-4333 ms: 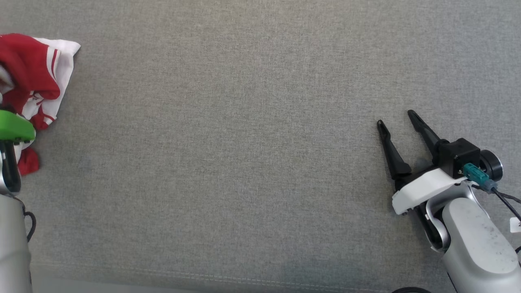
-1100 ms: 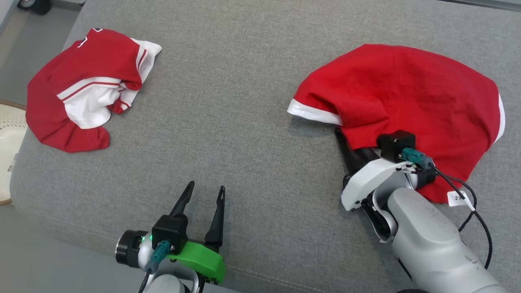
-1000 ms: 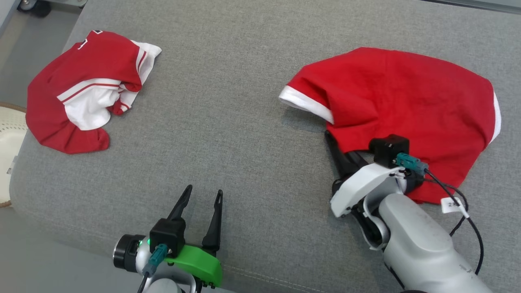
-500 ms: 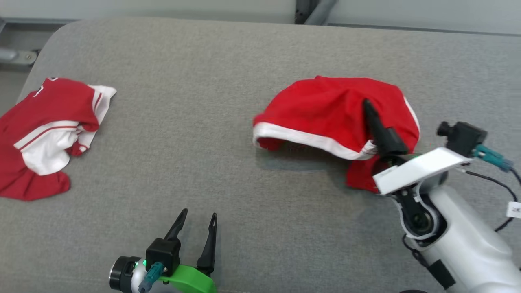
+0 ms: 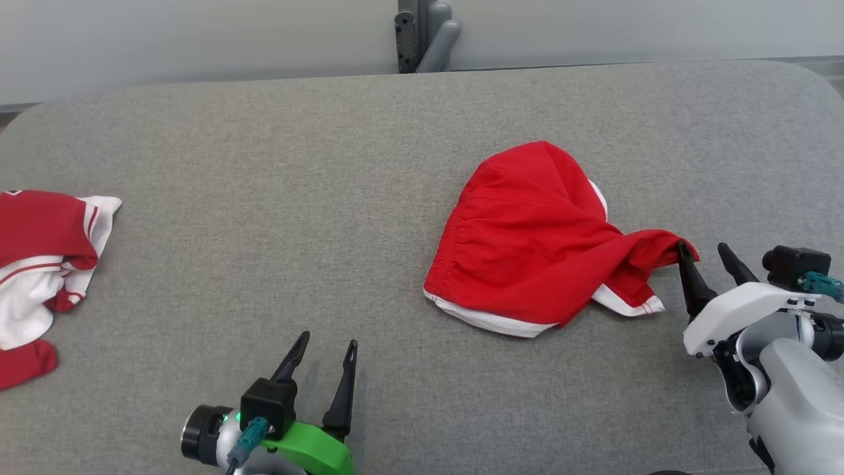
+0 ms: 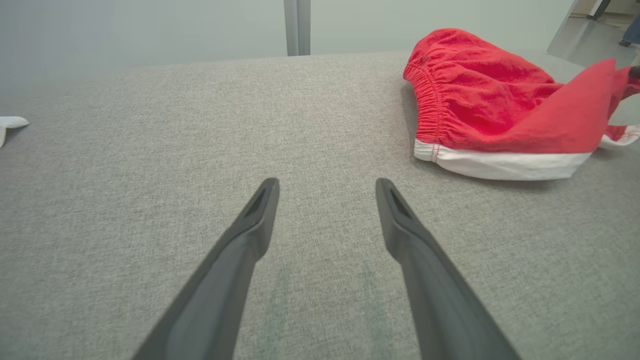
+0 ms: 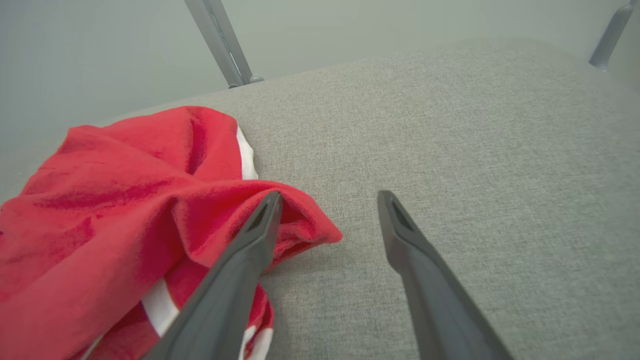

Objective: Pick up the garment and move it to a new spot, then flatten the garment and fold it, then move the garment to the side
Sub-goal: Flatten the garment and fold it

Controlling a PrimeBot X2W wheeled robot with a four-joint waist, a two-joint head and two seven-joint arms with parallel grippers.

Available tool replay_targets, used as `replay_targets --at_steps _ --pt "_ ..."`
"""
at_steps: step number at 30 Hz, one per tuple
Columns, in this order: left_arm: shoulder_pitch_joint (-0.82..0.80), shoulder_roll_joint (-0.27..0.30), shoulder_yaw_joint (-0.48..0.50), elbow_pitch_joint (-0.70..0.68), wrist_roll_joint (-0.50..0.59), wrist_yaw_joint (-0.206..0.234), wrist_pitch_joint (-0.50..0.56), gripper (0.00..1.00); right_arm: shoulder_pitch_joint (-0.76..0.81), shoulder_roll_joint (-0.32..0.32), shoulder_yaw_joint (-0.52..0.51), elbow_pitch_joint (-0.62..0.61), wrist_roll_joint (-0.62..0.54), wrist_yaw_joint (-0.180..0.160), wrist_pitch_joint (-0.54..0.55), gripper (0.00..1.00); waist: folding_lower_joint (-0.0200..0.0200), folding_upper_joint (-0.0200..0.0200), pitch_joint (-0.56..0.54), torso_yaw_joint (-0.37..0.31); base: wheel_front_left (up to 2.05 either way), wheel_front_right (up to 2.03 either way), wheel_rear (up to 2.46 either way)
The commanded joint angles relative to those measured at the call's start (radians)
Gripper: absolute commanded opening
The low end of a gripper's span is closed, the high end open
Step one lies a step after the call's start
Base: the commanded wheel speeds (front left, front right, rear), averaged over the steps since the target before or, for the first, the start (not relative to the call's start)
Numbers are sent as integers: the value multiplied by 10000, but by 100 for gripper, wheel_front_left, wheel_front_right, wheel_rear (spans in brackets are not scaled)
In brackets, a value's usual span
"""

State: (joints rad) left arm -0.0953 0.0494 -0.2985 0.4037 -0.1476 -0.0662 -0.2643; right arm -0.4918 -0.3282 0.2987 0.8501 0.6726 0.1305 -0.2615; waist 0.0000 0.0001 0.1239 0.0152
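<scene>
Item 1, nearest: left fingers (image 5: 344,386) (image 6: 240,260), two long dark prongs on a green mount, spread apart with nothing between them. They lie low over the bare grey fabric-covered tabletop (image 5: 264,198), well to the near left of the garment and touching no cloth. Item 2: right fingers (image 5: 689,280) (image 7: 240,270), on a white mount at the end of a pale forearm, just off the garment's right-hand corner. They are spread wide and pinch nothing. The inner finger's tip lies against a raised red fold of that corner, while the outer finger stands over bare grey fabric to the right of the garment. Item 3: garment (image 5: 527,244) (image 6: 480,100) (image 7: 115,200), red shorts with white trim and a gathered elastic waistband. It lies loosely heaped on the tabletop, right of centre. The waistband runs along its left side, a white hem band lies on its near edge, and one leg is drawn out to the right in a rumpled point. Item 4: second red-and-white garment (image 5: 39,251), crumpled and partly cut off by the frame edge, well to the left of the shorts. Item 5, farthest: grey metal post (image 5: 422,33) (image 6: 297,25) rising beyond the tabletop's far edge, behind and to the left of the garment, against a pale wall.
</scene>
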Motion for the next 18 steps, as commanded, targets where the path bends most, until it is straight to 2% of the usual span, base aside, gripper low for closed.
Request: replay_targets --at_steps 1,7,8,11,18 --pt "-173 26 17 -45 -14 -68 0 100 61 66 -227 -81 -339 4 -42 100 0 -1 -25 -173 0 0 0" --pt "-823 26 -327 -200 -386 -417 -1 100 824 748 -1595 -1381 -1746 2 -42 100 0 -1 196 -830 0 0 0" --pt "-1095 28 -446 49 -669 -490 0 100 1021 1008 -1837 -1797 -2037 1 -41 100 0 -1 374 -1108 0 0 0" --pt "-1706 31 -743 481 -832 -570 -1 100 1186 1330 -2079 -2326 -2330 2 -44 100 0 -1 667 -1501 0 0 0" --pt "-2717 35 -812 1888 -1366 -628 -1 100 1249 1708 -1840 -3102 -2872 2 -43 100 0 -1 1241 -2375 0 0 0"
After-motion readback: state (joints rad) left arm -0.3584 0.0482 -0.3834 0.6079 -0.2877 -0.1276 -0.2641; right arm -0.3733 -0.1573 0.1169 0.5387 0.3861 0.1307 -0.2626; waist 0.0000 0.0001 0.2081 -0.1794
